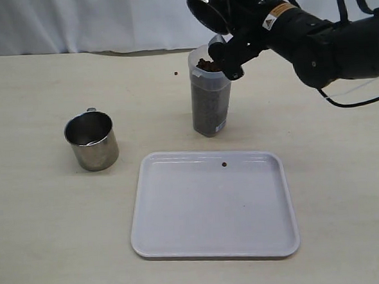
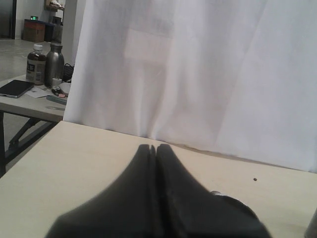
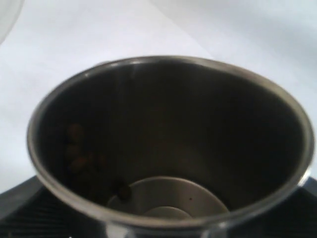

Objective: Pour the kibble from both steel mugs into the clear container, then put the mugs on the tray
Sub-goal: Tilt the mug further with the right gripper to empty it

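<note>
**Exterior view:** a pale beige table (image 1: 47, 241) runs back to a white curtain (image 1: 72, 20). The white tray (image 1: 214, 237) lies flat at the front. Just behind the tray stands the clear container (image 1: 209, 125), filled most of the way with brown kibble (image 1: 207, 109). Above it the right gripper (image 1: 227, 37) has its jaws clamped on the held mug (image 1: 203, 3), which is tipped steeply over the container. The standing mug (image 1: 91, 141) sits upright to the left of the tray, apart from it. A stray pellet (image 1: 224, 164) lies on the tray near its far rim.

**Left wrist view:** the left gripper (image 2: 154, 163) does not appear in the exterior view. Its jaws are pressed together with nothing between them. Past the curtain's edge the room opens up — a side table (image 2: 29, 101) carries two bottles (image 2: 44, 64) and a phone (image 2: 15, 88).

**Right wrist view:** the camera looks straight into the held mug. Its steel inside is nearly bare — only a few bits of kibble cling to the wall. Black gripper parts flank the rim.
</note>
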Robot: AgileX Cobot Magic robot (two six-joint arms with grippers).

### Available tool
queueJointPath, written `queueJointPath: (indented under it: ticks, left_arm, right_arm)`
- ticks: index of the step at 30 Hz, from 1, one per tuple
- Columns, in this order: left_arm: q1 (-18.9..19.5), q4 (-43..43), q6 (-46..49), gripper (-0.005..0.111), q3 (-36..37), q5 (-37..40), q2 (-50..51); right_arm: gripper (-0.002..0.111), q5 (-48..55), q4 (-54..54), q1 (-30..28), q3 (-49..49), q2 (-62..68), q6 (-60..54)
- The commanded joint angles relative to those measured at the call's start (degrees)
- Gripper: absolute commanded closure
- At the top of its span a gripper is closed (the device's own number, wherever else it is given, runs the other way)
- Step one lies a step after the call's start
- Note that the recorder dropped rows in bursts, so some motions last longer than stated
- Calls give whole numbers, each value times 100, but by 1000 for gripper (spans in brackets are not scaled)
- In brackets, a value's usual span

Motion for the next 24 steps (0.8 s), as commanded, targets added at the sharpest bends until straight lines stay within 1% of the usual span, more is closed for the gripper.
queueJointPath:
  ticks: [1,4,24]
  left_arm:
    - [-16,-14,-12,107,21,-24,-16]
    - [-16,-14,-12,107,21,-24,-16]
    - [-16,-14,-12,107,21,-24,-16]
  right_arm:
    - [103,-521,-121,8,-44,-34,-10]
    - [103,-790,-234,8,-44,-34,-10]
    - [103,-727,-298,8,-32,-34,-10]
